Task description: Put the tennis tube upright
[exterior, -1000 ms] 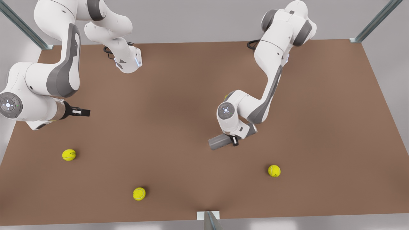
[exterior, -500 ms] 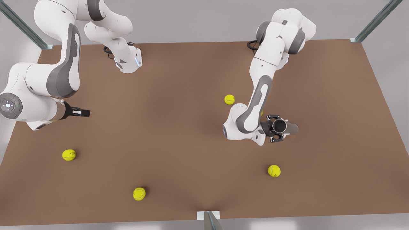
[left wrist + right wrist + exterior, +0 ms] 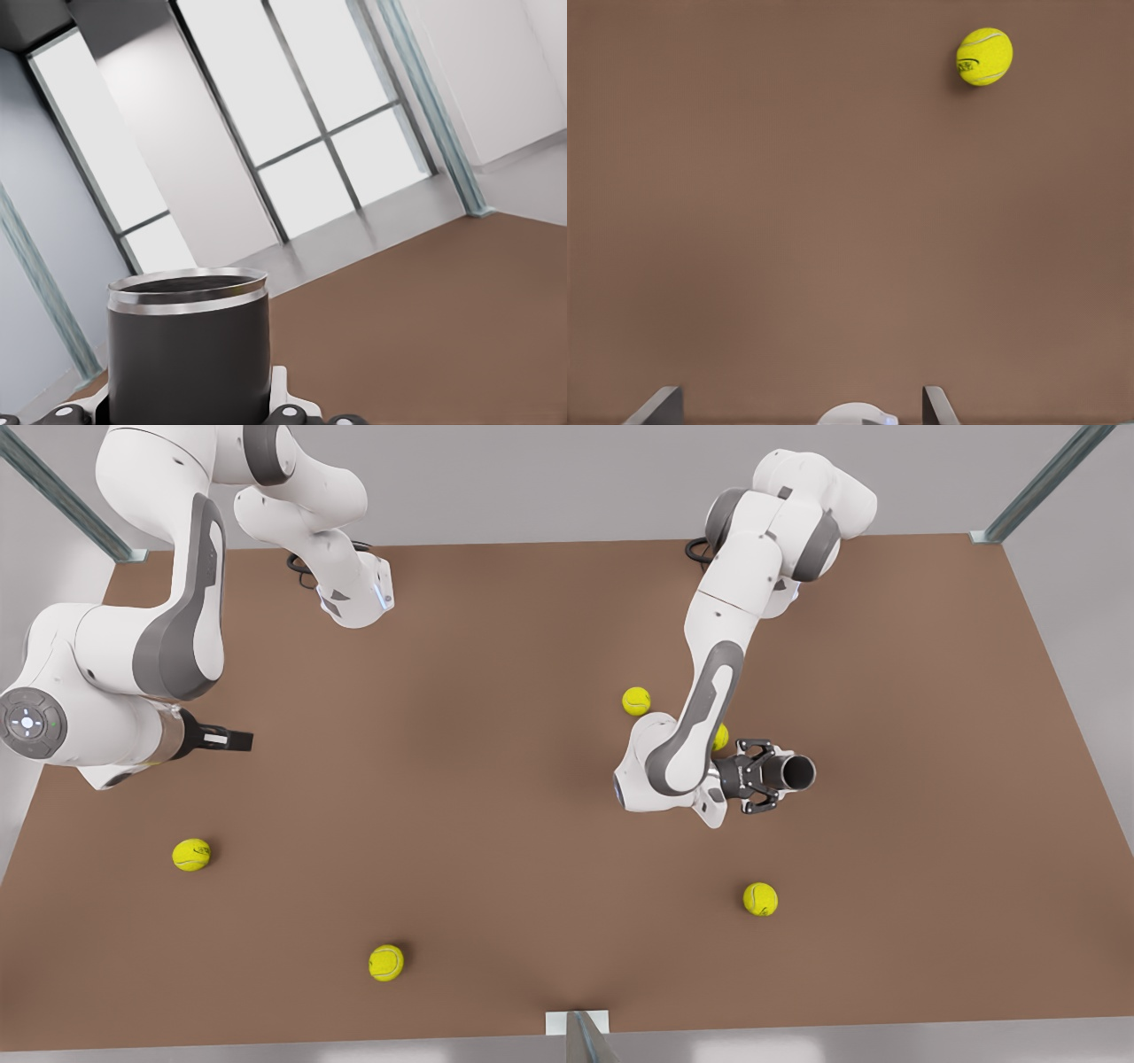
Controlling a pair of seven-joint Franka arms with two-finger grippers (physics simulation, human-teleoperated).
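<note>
Brown table (image 3: 496,797) is spread beneath two arms, with grey walls behind. At the front view's right, the left gripper (image 3: 760,775) is seen with its jaws clamped on the tennis tube (image 3: 784,772), carried above the table near mid-right. Half a second ago the tube's open mouth faced the camera; it is now tipped toward the front view's right, so uprighting is judged unfinished. At the front view's left, the right gripper (image 3: 232,738) waits, jaws apart and empty. Yellow tennis balls (image 3: 760,898) lie scattered, untouched.
</note>
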